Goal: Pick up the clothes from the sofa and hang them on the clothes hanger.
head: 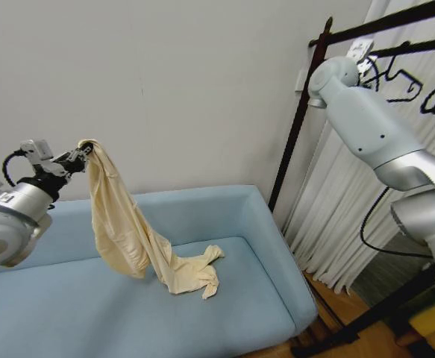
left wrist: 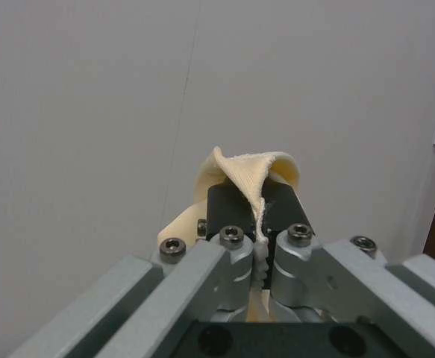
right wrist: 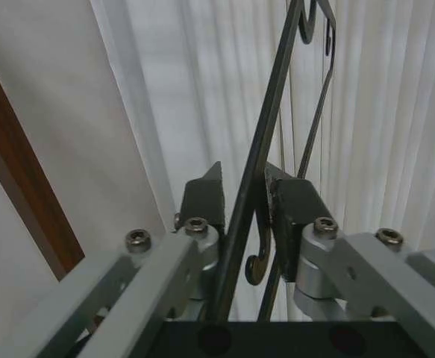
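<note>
Your left gripper [head: 83, 151] is clamped tight on a fold of the cream garment [head: 120, 224]; in the left wrist view the cloth is pinched between the two pads, with a ruffle of fabric standing up past them. It holds that fold high over the left part of the sofa [head: 224, 298], close to the wall [head: 187, 82]. The garment hangs from the grip in a long drape, but its lower end lies crumpled on the seat cushion, so I judge the pick-up begun and not finished. Your right gripper [right wrist: 243, 205] is raised at the rack [head: 299, 112] on the far right, in front of the curtain [head: 336, 224]; its jaws stand part-way apart on either side of the thin wire of a black hanger [right wrist: 273, 112], with a gap showing on one side of the wire, so it straddles the hanger and does not look clamped on it. What is done, as far as you can see: one end of the garment is gripped and up. What is left: the trailing end must come clear of the cushion; the cloth must cross from the sofa's left side to the rack, which is well apart from it; and it must be put on the hanger.
</note>
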Robot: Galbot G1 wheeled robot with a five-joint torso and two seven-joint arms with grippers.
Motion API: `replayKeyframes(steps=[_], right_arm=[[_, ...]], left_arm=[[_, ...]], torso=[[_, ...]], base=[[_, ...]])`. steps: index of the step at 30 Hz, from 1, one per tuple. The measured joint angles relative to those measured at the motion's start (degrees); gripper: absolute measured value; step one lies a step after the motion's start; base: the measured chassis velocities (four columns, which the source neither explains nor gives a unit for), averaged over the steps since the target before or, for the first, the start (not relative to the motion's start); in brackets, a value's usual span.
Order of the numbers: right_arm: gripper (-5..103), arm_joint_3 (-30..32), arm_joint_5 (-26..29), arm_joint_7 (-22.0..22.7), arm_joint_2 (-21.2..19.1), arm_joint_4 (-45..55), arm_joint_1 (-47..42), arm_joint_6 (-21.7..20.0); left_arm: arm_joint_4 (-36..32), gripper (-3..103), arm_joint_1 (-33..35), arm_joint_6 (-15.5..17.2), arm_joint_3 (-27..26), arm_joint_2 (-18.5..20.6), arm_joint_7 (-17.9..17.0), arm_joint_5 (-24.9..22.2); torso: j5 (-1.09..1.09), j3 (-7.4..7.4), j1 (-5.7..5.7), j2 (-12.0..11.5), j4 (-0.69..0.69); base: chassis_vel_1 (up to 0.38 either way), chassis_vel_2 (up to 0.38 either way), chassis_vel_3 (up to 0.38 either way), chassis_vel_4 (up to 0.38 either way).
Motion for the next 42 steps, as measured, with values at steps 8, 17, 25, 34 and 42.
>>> replayKeyframes(steps=[8,17,25,34,42], right_arm=[[1,-1.3,0.01,0.46,-1.29,2.18,-0.38,0.28],[1,-2.3,0.16,1.39,-4.57,8.63,-1.71,0.92],[1,-2.45,1.3,2.42,-9.75,18.77,-5.47,1.41],[1,-2.87,1.01,0.89,-15.66,29.12,-9.85,1.71],[1,-0.93,5.72,-6.3,-26.41,50.45,-17.69,1.73]], left_arm=[[-0.07,1,0.16,0.02,-0.17,-0.06,0.06,0.0],[-0.43,1,0.48,0.02,-0.47,-0.01,0.07,-0.04],[-1.06,1,1.07,0.08,-0.65,0.19,-0.26,-0.02],[-1.57,1,2.01,0.1,-0.9,1.04,-0.5,0.21],[-0.2,1,3.05,0.06,-1.06,3.33,-0.44,-1.17]], torso=[[0.0,0.0,0.0,0.0,0.0],[0.0,0.0,0.0,0.0,0.0],[0.0,0.0,0.0,0.0,0.01],[0.0,0.0,0.0,0.0,0.0],[-0.01,0.0,0.0,0.0,0.01]], base=[[0.0,0.0,0.0,0.0],[0.0,0.0,0.0,0.0],[0.0,0.0,0.0,0.0],[0.0,0.0,0.0,0.0],[0.0,0.0,0.0,0.0]])
